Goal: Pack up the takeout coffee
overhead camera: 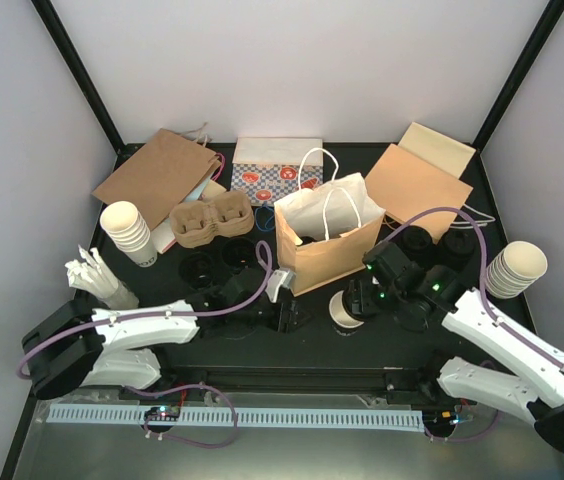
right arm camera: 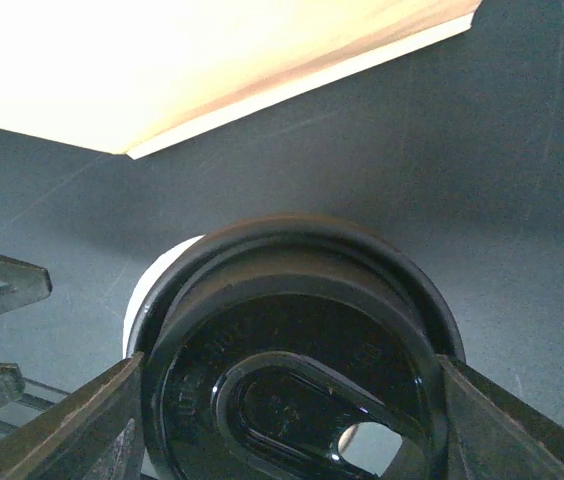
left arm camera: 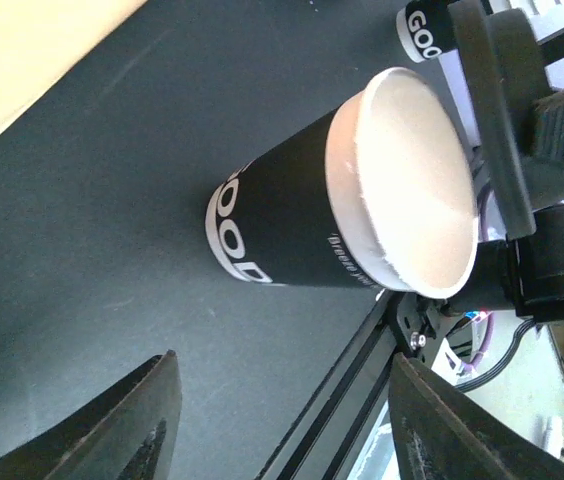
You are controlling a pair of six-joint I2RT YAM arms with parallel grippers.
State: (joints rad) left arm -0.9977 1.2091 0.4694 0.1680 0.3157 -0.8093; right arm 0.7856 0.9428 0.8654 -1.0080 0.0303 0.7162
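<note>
A takeout coffee cup [overhead camera: 345, 310], black with no lid on yet, stands upright just in front of the open brown paper bag [overhead camera: 327, 245]. My right gripper [overhead camera: 362, 297] holds a black lid over it; in the right wrist view both fingers press the rim of the lid [right arm camera: 292, 350], gripper [right arm camera: 290, 378]. The cup's open white mouth [left arm camera: 407, 190] faces the left wrist camera. My left gripper [overhead camera: 299, 318] is open and empty just left of it, with the cup beyond its jaws [left arm camera: 282, 360]. Several more lidded cups stand left [overhead camera: 202, 268] and right [overhead camera: 418, 240] of the bag.
Brown pulp carriers [overhead camera: 210, 220] sit left of the bag. Cream cup stacks stand at far left [overhead camera: 127, 232] and far right [overhead camera: 517, 268]. Flat brown bags [overhead camera: 157, 175] [overhead camera: 417, 185] and a patterned box [overhead camera: 277, 170] lie at the back. White packets [overhead camera: 97, 275] lie left.
</note>
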